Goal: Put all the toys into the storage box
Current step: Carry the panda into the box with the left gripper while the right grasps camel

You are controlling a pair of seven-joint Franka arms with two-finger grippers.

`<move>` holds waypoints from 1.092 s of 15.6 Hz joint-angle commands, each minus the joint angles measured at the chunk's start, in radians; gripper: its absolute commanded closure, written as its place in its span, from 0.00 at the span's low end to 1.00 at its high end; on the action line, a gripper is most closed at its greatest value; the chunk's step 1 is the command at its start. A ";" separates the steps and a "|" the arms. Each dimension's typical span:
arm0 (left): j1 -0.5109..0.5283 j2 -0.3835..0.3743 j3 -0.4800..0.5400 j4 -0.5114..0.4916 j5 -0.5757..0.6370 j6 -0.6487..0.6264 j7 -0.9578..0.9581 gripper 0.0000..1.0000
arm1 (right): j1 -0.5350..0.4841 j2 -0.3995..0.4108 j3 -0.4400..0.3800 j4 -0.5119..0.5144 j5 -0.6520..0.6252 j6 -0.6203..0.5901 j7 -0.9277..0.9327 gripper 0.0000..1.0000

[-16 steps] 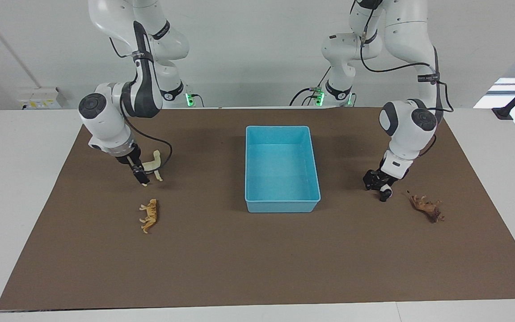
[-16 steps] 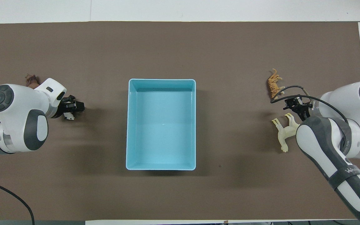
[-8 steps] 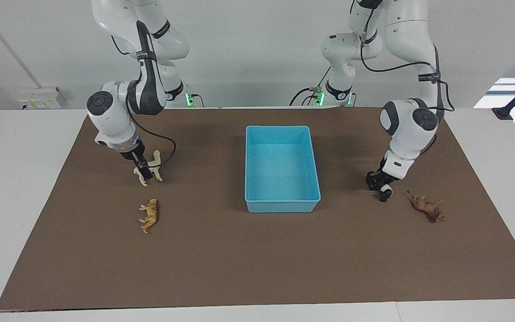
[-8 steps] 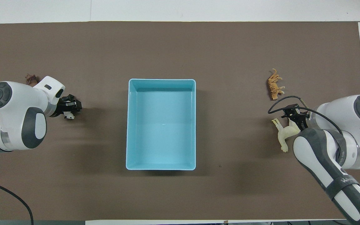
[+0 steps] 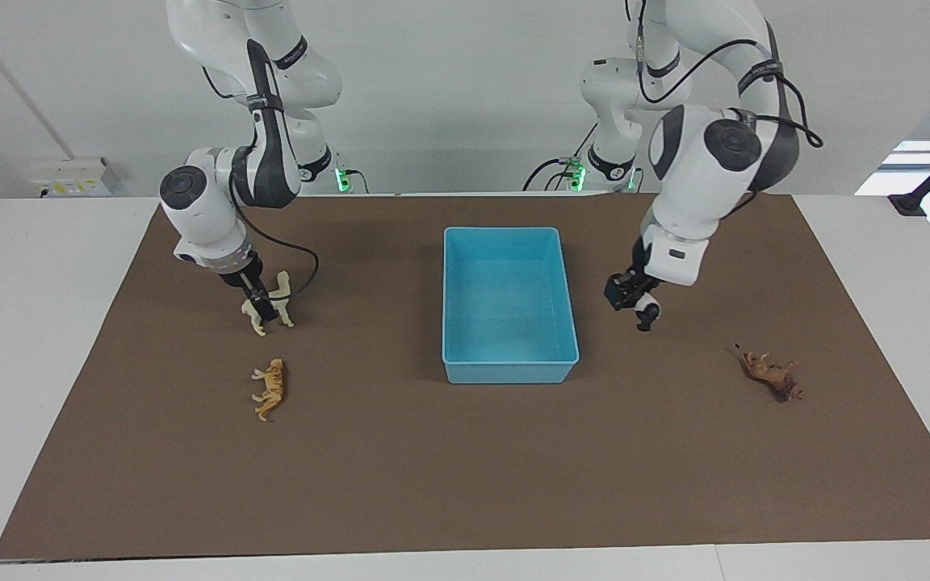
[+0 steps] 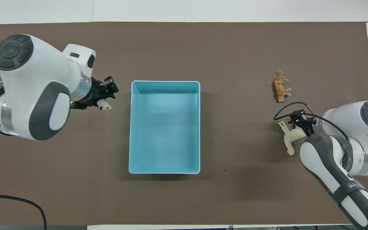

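- Toys: 3 are lying outside the storage box (image 5: 509,367), which is sitting mid-mat.
- Left gripper (image 5: 641,311) is hanging raised beside the box, gripping the panda (image 5: 647,309).
- Right gripper (image 5: 265,312) is sitting low at the llama (image 5: 279,295); I cannot tell its finger spacing.
- Tiger (image 5: 270,388) is lying toward the mat's right-arm edge.
- Lion (image 5: 772,374) is lying toward the mat's left-arm edge.

The storage box (image 5: 509,303) sits mid-mat (image 5: 465,484). The tiger (image 5: 270,388) and llama (image 5: 271,303) lie toward the right arm's end, the llama nearer the robots. The lion (image 5: 772,374) lies toward the left arm's end.
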 commanded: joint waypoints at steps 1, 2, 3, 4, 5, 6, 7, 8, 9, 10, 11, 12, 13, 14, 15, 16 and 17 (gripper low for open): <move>-0.127 0.003 0.013 -0.039 -0.017 0.083 -0.160 1.00 | -0.029 -0.012 0.004 -0.054 0.015 0.076 -0.069 0.56; -0.172 -0.009 0.013 -0.065 -0.017 0.117 -0.195 1.00 | -0.034 -0.013 0.004 -0.060 0.015 0.081 -0.099 0.86; -0.203 -0.011 0.013 -0.088 -0.017 0.140 -0.212 0.99 | -0.035 -0.013 0.004 -0.060 0.014 0.081 -0.116 1.00; -0.238 -0.011 0.015 -0.107 -0.017 0.152 -0.224 0.99 | -0.035 -0.013 0.004 -0.060 0.015 0.081 -0.126 1.00; -0.261 -0.011 0.015 -0.130 -0.017 0.166 -0.229 0.95 | -0.034 -0.012 0.004 -0.057 0.014 0.081 -0.140 1.00; -0.273 -0.017 0.015 -0.157 -0.017 0.178 -0.229 0.89 | -0.031 -0.010 0.004 -0.040 0.014 0.072 -0.147 1.00; -0.274 -0.031 0.015 -0.176 -0.017 0.180 -0.227 0.68 | -0.032 -0.004 0.004 0.013 0.014 0.041 -0.158 1.00; -0.274 -0.034 0.015 -0.182 -0.017 0.180 -0.227 0.35 | -0.028 0.001 0.004 0.079 0.014 -0.041 -0.181 1.00; -0.274 -0.032 0.015 -0.181 -0.017 0.177 -0.229 0.00 | -0.028 0.013 0.004 0.188 0.014 -0.159 -0.208 1.00; -0.275 -0.032 0.015 -0.176 -0.017 0.171 -0.230 0.00 | -0.029 0.030 0.004 0.299 0.014 -0.274 -0.244 1.00; -0.274 -0.032 0.015 -0.170 -0.017 0.165 -0.231 0.00 | -0.031 0.034 0.004 0.373 0.014 -0.325 -0.283 1.00; -0.274 -0.032 0.016 -0.168 -0.017 0.160 -0.232 0.00 | -0.035 0.036 0.004 0.424 0.014 -0.348 -0.351 1.00; -0.274 -0.037 0.016 -0.164 -0.017 0.140 -0.232 0.00 | -0.035 0.036 0.004 0.446 0.014 -0.350 -0.420 1.00; -0.260 -0.063 0.019 -0.132 -0.010 0.067 -0.229 0.00 | -0.034 0.037 0.004 0.477 0.012 -0.353 -0.489 1.00; -0.243 -0.080 0.029 -0.101 -0.005 -0.007 -0.214 0.00 | -0.022 0.045 0.007 0.509 0.012 -0.358 -0.521 1.00; -0.194 -0.100 0.041 -0.090 0.013 -0.054 -0.159 0.00 | -0.011 0.056 0.018 0.538 0.012 -0.367 -0.522 1.00; -0.147 -0.123 0.042 -0.090 0.044 -0.072 -0.052 0.00 | 0.029 0.060 0.043 0.570 0.014 -0.393 -0.511 1.00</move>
